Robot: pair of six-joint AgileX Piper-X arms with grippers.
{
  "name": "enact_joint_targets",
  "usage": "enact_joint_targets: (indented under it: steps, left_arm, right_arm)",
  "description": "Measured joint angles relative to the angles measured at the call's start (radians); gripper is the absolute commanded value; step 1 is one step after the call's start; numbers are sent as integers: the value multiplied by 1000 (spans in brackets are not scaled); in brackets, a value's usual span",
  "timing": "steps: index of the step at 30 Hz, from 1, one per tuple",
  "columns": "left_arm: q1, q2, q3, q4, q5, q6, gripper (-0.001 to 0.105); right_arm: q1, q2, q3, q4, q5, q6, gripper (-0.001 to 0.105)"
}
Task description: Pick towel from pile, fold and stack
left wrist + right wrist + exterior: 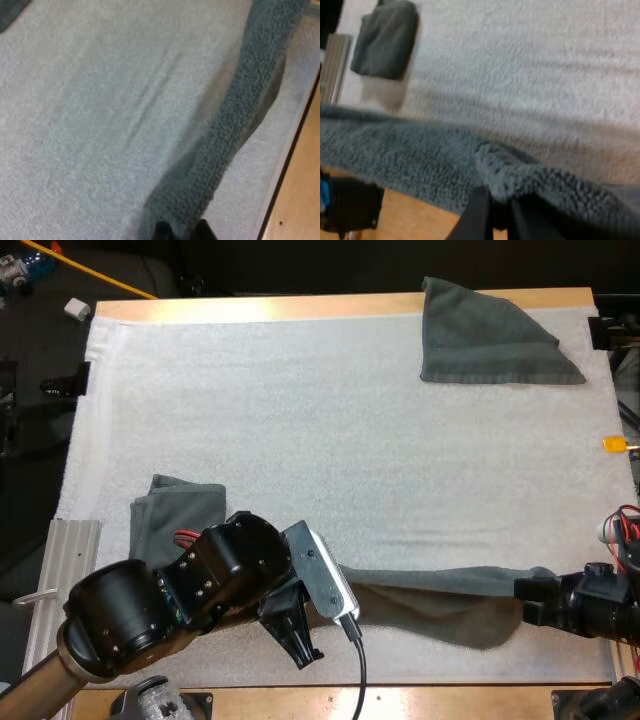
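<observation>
A dark grey-green towel (440,592) is stretched in a long band along the near side of the white mat (300,420), between my two grippers. My left gripper (306,646) is shut on its left end; in the left wrist view the towel (240,115) runs away from the pinched gripper (182,231). My right gripper (527,592) is shut on the right end, where its fingers (480,212) clamp the towel's edge (420,160). A folded towel (175,515) lies at the mat's near left, also seen as a folded towel (385,42) beyond the band. A crumpled towel (490,335) lies at the far right.
A ribbed metal rail (70,550) lies off the mat's left edge. The table's wooden front edge (450,700) runs just below the stretched towel, and the wooden edge (300,190) is close to the left gripper.
</observation>
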Motion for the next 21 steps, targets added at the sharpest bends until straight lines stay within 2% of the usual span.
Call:
enact_joint_targets:
  steps: [7, 12, 16, 21]
  left_arm:
    - [-1, -9, 10, 30, 4, -4, 0]
    - [10, -12, 93, 6, 4, -1, 0]
    - [84, 15, 210, -97, 4, 35, 0]
    - [227, 90, 286, -258, 49, 97, 0]
  right_arm:
    - [62, 1, -1, 0, -6, 39, 0]
    - [98, 50, 15, -21, 20, 56, 1]
    - [96, 166, 80, -128, 76, 57, 1]
    - [84, 344, 127, -295, 157, 73, 1]
